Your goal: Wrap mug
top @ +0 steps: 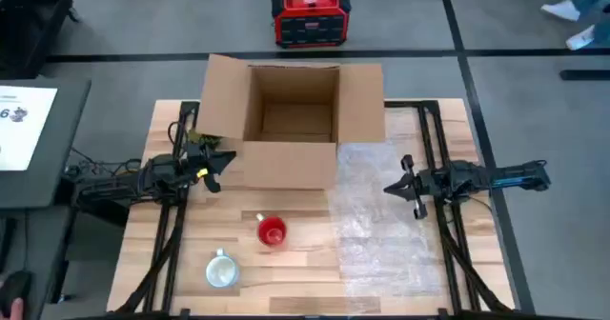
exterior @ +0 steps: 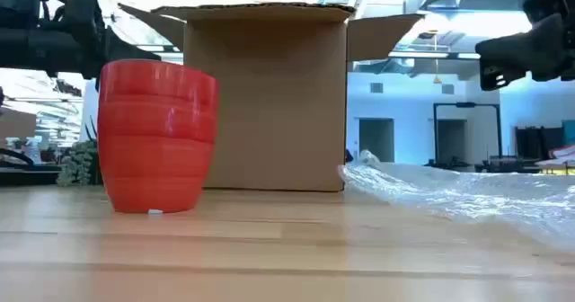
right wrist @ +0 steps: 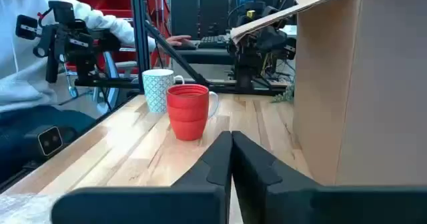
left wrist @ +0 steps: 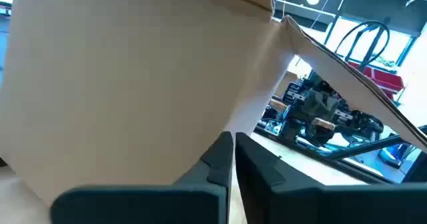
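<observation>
We see a red mug point(top: 272, 231) standing upright on the pale wooden table point(top: 305, 263), in front of an open cardboard box point(top: 291, 120). The mug is glossy and ribbed in rounded bands, as the low view shows; its handle shows in the right wrist view and the high view. Near it, toward the table's front edge, stands a patterned mug point(top: 221, 270) with a pale teal print. A sheet of clear bubble wrap point(top: 381, 215) lies crinkled over the right half of the table, its near edge just beside the box's front corner and apart from the red mug.

The left gripper point(top: 212, 168) sits close against the box's left front corner, fingers pressed together with nothing between them; its wrist view is filled by plain brown cardboard. The right gripper point(top: 405, 189) hovers above the bubble wrap, likewise closed and empty, pointing toward the mugs.

Bare wood lies open between the red mug and the wrap. From above, a red power unit point(top: 307, 17) rests on the floor beyond the table. The right wrist view alone shows a person in a white sleeve point(right wrist: 40, 51) past the table's far side.
</observation>
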Motion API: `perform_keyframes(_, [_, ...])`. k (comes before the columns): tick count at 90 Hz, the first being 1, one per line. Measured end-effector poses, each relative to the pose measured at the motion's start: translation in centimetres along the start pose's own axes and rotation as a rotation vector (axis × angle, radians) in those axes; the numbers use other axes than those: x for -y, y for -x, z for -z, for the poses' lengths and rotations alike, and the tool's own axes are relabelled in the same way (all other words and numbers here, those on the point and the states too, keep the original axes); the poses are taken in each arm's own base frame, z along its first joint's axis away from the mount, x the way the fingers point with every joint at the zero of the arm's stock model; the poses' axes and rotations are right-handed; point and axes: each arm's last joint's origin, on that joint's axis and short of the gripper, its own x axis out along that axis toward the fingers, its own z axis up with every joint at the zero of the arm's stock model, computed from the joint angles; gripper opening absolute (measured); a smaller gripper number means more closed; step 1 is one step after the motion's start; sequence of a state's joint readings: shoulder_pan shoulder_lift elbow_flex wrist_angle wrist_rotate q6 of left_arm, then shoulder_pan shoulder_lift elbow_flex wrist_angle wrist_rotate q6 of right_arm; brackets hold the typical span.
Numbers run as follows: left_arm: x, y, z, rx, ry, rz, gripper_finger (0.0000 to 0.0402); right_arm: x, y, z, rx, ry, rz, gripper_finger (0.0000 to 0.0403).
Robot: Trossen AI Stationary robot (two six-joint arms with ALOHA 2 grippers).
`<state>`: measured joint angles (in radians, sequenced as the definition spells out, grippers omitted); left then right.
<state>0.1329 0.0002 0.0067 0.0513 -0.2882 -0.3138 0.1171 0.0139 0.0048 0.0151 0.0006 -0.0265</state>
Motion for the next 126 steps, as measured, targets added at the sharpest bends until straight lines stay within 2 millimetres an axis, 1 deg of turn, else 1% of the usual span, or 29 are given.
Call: perform_keyframes(126, [0.02, -0.03, -0.12, 0.013, 0.016, 0.0, 0.0, 0.0, 0.0, -0.01, 0.001, 0.0, 0.0, 0.0])
